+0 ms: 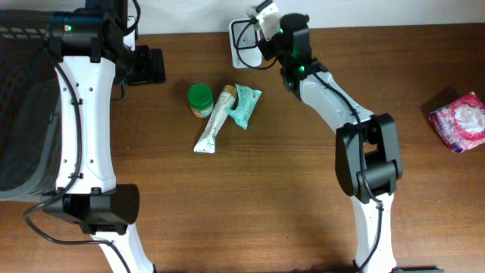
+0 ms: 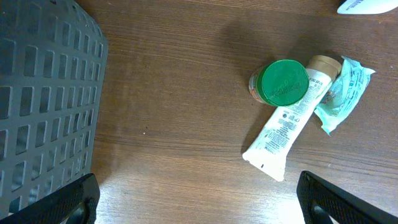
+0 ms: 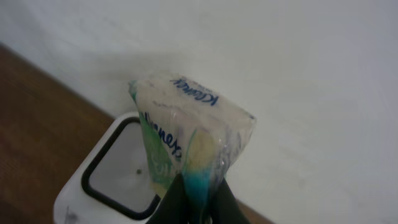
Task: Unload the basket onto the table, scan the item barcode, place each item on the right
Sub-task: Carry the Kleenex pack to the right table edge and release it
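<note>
My right gripper (image 3: 200,202) is shut on the lower edge of a clear Kleenex tissue pack (image 3: 186,130), holding it upright just above the white scanner (image 3: 84,193) with its dark-rimmed window. From overhead the pack (image 1: 262,10) and right gripper (image 1: 270,24) sit over the scanner (image 1: 239,36) at the table's back edge. No barcode shows on the pack. My left gripper (image 2: 199,202) hangs open over bare wood, its fingers (image 2: 68,202) far apart with nothing between them.
A green-lidded jar (image 1: 200,99), a white tube (image 1: 214,121) and a teal packet (image 1: 245,105) lie together mid-table. A pink packet (image 1: 459,121) rests at the right edge. A dark mesh basket (image 1: 23,114) stands at the left, beside my left arm.
</note>
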Controlling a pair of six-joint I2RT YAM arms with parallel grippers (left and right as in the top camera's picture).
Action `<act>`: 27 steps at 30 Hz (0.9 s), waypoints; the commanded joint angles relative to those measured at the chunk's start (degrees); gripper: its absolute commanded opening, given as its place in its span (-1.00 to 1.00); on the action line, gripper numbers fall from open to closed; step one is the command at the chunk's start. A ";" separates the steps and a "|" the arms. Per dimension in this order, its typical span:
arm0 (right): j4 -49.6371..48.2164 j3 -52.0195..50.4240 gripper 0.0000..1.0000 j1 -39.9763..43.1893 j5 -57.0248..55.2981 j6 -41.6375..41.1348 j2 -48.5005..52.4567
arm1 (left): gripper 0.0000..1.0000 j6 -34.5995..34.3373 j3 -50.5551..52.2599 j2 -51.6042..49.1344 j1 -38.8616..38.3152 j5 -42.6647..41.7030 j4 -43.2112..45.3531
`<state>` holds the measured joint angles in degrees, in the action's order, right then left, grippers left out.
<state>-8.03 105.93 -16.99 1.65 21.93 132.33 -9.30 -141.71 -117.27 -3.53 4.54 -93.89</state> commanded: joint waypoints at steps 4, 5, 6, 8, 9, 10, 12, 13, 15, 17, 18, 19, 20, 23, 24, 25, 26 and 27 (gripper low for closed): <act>13.05 7.58 -0.92 -1.40 1.38 10.86 1.44 | 0.98 -0.50 0.20 -0.17 -0.04 0.24 -0.07; 12.92 7.58 -0.92 -1.68 1.36 10.88 2.10 | 0.98 -0.50 0.22 -0.17 -0.04 0.24 -0.09; 12.70 7.58 -0.92 -1.88 1.36 10.86 2.58 | 0.98 -0.50 0.20 -0.17 -0.04 0.24 -0.09; 12.07 7.58 -0.92 -2.60 1.14 11.34 3.96 | 0.98 -0.50 0.20 -0.17 -0.04 0.24 -0.09; 11.85 7.58 -0.92 -3.23 -0.09 14.23 4.46 | 0.99 -0.50 0.20 -0.17 -0.04 0.24 -0.07; 11.21 7.58 -0.92 -3.48 -1.44 15.08 4.46 | 0.98 -0.50 0.20 -0.17 -0.04 0.24 -0.07; 10.19 7.58 -0.92 -3.63 -2.54 15.34 4.46 | 0.98 -0.50 0.20 -0.17 -0.04 0.24 -0.09; 10.38 7.58 -0.92 -3.61 -2.56 15.34 4.46 | 0.99 -0.50 0.20 -0.17 -0.04 0.24 -0.09; 10.75 7.58 -0.92 -3.61 -2.56 15.34 4.66 | 0.99 -0.50 0.20 -0.17 -0.04 0.24 -0.09; 11.08 7.58 -0.92 -3.56 -2.73 16.22 4.66 | 0.98 -0.50 0.20 -0.17 -0.04 0.24 -0.09; 11.78 7.58 -0.92 -3.56 -4.17 20.22 4.66 | 0.98 -0.50 0.22 -0.17 -0.04 0.24 -0.07; 12.44 7.56 -0.92 -3.56 -6.82 23.45 4.68 | 0.98 -0.50 0.20 -0.17 -0.04 0.24 -0.07; 12.87 7.56 -0.92 -3.56 -8.41 25.03 4.68 | 0.98 -0.50 0.20 -0.15 -0.04 0.24 -0.07; 13.70 7.56 -0.92 -3.32 -11.61 29.79 4.68 | 0.98 -0.50 0.20 -0.17 -0.04 0.24 -0.09; 13.88 7.56 -0.92 -3.23 -11.85 30.16 4.68 | 0.98 -0.50 0.20 -0.17 -0.04 0.24 -0.09; 13.88 7.56 -0.92 -3.23 -12.17 30.18 4.68 | 0.98 -0.50 0.20 -0.17 -0.04 0.24 -0.09; 13.86 7.56 -0.92 -3.23 -12.68 30.18 4.70 | 0.98 -0.50 0.20 -0.17 -0.04 0.24 -0.07; 13.88 7.56 -0.92 -3.23 -12.68 30.16 4.70 | 0.98 -0.50 0.20 -0.17 -0.04 0.24 -0.09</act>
<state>5.91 112.36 -20.34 -9.15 51.11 136.59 -9.30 -141.71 -117.27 -3.53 4.54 -93.89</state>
